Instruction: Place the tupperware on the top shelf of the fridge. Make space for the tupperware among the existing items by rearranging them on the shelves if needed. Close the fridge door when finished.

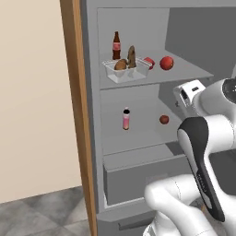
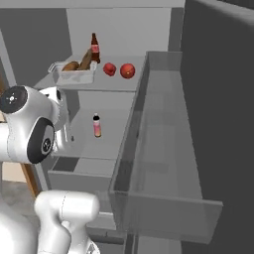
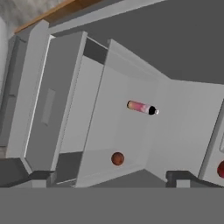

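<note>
The tupperware (image 1: 125, 70) sits at the near left edge of the top shelf (image 1: 184, 70), the dark brown bottle (image 1: 116, 45) behind it and two red fruits (image 1: 166, 62) to its right. On the lower shelf (image 1: 143, 136) stand a pink bottle (image 1: 126, 118) and another fruit (image 1: 164, 120). The fridge (image 1: 92, 115) is open, and the gripper (image 3: 109, 178) hangs spread and empty before it.

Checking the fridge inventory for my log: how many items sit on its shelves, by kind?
Translucent whitish rectangular tupperware tub: 1
Dark brown bottle with red label: 1
Small pink bottle with black cap: 1
Small red round fruits: 3
Brown bread items in the tub: 2
Total: 8
</note>
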Tool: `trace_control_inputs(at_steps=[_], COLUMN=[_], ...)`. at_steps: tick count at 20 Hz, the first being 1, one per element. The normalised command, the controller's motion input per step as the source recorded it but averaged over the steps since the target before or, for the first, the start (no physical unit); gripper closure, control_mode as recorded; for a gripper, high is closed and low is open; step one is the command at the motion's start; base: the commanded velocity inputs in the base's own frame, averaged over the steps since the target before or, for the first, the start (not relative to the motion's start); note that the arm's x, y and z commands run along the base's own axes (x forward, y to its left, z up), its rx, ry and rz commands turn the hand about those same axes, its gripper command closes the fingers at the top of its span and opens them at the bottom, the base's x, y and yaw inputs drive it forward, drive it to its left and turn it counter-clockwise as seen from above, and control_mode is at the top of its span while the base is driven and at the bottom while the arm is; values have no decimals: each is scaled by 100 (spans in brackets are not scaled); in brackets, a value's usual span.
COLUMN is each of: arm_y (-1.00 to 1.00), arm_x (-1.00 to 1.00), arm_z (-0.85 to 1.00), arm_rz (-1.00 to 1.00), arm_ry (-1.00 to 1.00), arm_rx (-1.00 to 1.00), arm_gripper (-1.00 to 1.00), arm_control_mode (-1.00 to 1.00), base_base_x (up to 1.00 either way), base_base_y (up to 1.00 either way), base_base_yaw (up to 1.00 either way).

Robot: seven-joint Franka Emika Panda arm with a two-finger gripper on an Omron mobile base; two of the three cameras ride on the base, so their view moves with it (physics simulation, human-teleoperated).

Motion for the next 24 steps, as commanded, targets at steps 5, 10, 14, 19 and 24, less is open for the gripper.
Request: trace_control_inputs(at_steps=[5,10,14,19,24], arm_y=[0,0,0,0,0], arm_x=[0,0,0,0,0], arm_z=[0,0,0,0,0], arm_rz=[0,0,0,0,0], arm_ry=[0,0,0,0,0], arm_rx=[0,0,0,0,0], arm_gripper=[-100,-100,-100,-100,-100], arm_control_mode=[100,100,100,100,100], base_base_x=[-32,-82,-80,-81,-59], base_base_y=[-60,3,18,23,44], base_base_yaw=[-6,-2,-2,-5,-5])
